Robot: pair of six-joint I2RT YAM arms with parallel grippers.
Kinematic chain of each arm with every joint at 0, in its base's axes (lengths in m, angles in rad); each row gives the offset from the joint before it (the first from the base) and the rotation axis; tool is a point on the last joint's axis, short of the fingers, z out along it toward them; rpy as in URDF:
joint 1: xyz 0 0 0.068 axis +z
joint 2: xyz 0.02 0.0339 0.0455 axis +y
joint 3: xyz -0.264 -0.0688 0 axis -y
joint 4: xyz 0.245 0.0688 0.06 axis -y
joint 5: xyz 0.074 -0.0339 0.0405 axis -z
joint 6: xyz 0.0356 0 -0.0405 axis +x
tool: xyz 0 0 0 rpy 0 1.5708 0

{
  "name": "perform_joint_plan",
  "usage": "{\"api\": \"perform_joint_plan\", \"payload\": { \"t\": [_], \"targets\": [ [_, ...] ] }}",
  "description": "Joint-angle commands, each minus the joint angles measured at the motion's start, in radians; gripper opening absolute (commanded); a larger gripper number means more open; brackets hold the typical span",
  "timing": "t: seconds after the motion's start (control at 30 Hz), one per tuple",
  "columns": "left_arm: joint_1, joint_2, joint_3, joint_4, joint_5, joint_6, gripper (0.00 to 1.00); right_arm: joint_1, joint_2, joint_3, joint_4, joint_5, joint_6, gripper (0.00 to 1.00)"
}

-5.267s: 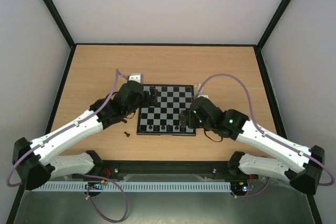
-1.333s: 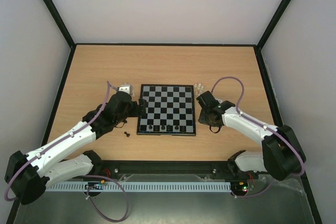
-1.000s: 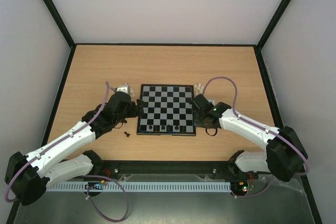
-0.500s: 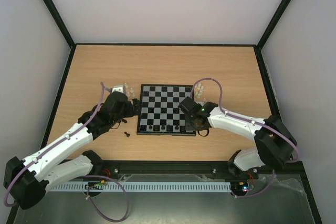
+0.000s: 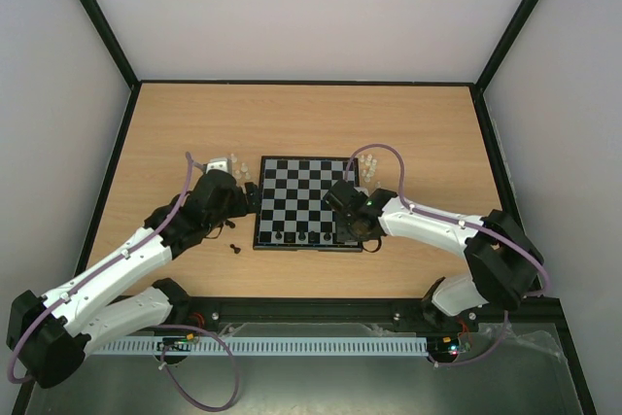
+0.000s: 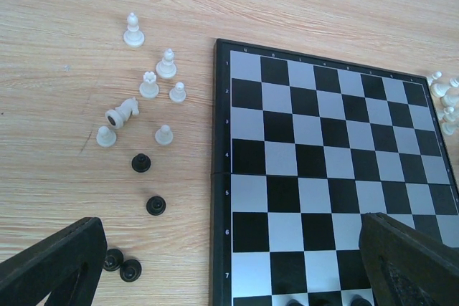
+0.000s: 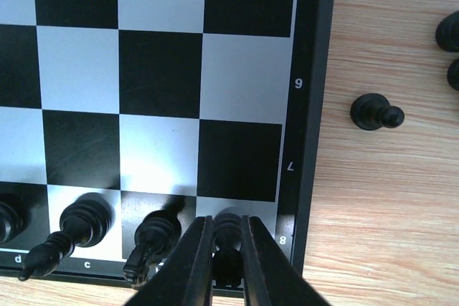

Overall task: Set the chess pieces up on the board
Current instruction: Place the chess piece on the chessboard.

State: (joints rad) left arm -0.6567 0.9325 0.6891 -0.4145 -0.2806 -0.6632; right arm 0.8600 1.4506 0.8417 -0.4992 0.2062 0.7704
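The board (image 5: 306, 177) lies in the middle of the table, with several black chess pieces (image 5: 301, 237) along its near row. My right gripper (image 7: 228, 241) is shut on a black piece (image 7: 229, 226) over the board's near right corner square; whether the piece touches the square I cannot tell. More black pieces (image 7: 86, 220) stand beside it on that row. My left gripper (image 6: 229, 270) hangs open over the board's left edge (image 6: 221, 177), holding nothing. White pieces (image 6: 147, 98) and black pawns (image 6: 141, 163) are scattered on the wood to its left.
A black piece (image 7: 375, 112) stands right of the board, with others (image 7: 450, 34) at the frame edge. More white pieces (image 5: 369, 167) stand off the board's far right corner. A lone black piece (image 5: 234, 249) stands near the board's near left corner.
My right arm has swung left from beside the board to its near right corner, staying shut. The left arm has drawn back slightly and stays open.
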Motion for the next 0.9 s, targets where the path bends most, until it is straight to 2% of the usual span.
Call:
{"api": "perform_joint_plan", "payload": {
  "t": [0.0,0.1,0.33,0.67,0.87],
  "targets": [
    [0.005,-0.006,-0.007,-0.023,-0.013,-0.012,1.00,0.010,0.007,0.012,-0.036,0.001,0.001,0.19],
    [0.005,-0.002,-0.004,-0.041,-0.014,-0.025,0.99,0.010,-0.011,0.013,-0.047,0.004,-0.002,0.28],
    [0.005,0.055,0.030,-0.163,-0.002,-0.120,0.99,0.011,-0.092,0.024,-0.077,0.034,-0.022,0.37],
    [0.005,0.026,-0.026,-0.222,0.070,-0.284,1.00,0.009,-0.189,0.037,-0.122,0.071,-0.058,0.40],
    [0.005,-0.002,-0.093,-0.199,0.122,-0.344,1.00,0.010,-0.219,0.027,-0.116,0.067,-0.074,0.40]
  ]
}}
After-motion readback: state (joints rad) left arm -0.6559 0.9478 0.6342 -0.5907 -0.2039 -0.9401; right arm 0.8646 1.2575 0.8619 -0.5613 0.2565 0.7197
